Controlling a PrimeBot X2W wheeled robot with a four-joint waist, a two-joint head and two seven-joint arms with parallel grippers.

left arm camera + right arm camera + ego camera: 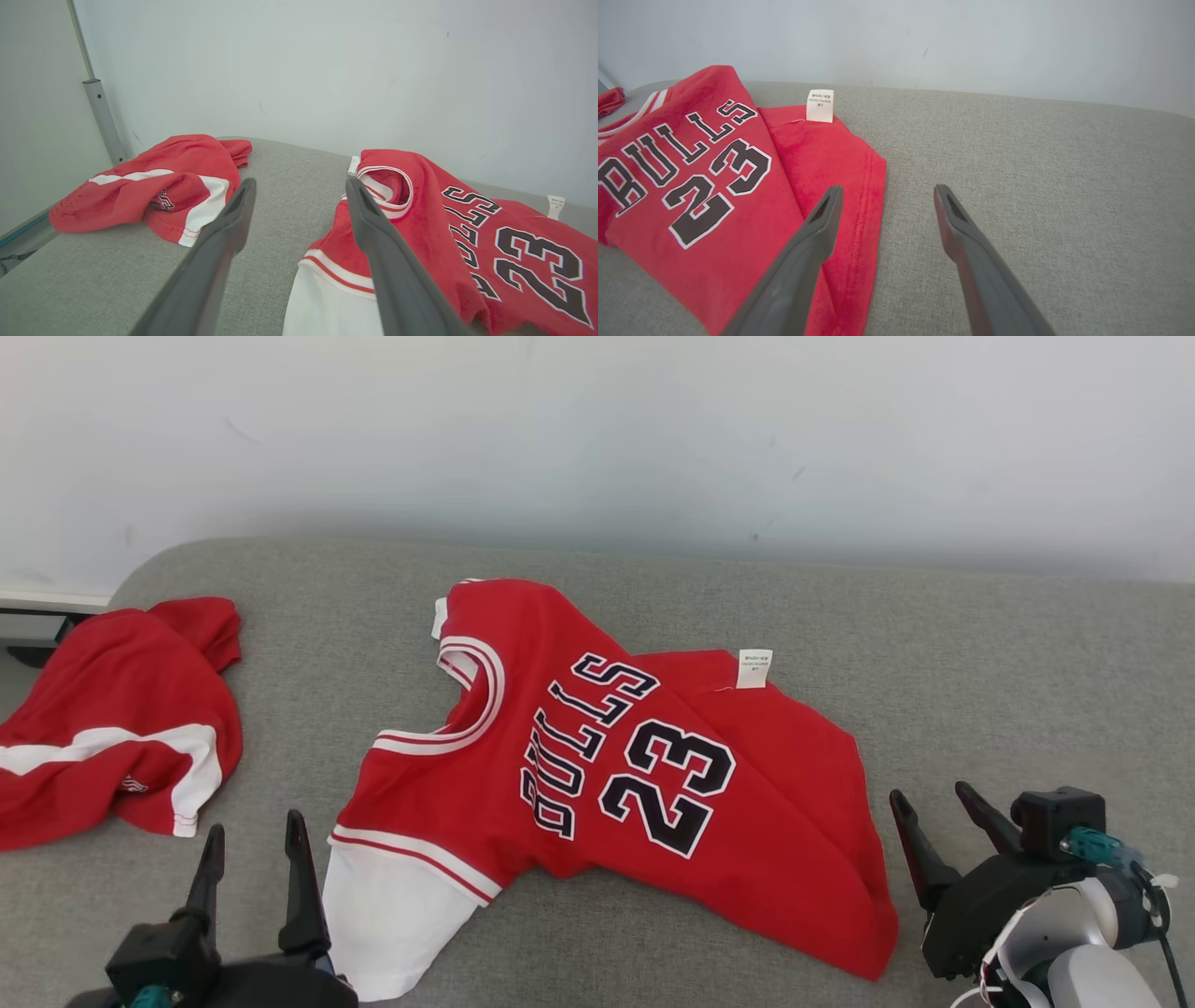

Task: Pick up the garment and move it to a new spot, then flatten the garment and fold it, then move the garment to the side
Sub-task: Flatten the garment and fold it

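Red jersey (766,821) lies rumpled on the grey cushion (980,663)

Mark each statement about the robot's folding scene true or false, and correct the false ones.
1. The jersey lies on the grey cushion with BULLS 23 facing up. True.
2. The left gripper is shut on the jersey. False: its jaws stand open and hold nothing.
3. A second red and white garment lies on the robot's left, apart from the jersey. True.
4. The right gripper grips the white label. False: it is open and empty; the label lies at the jersey's far edge.
5. The jersey is folded into a neat square. False: it lies spread out and creased.
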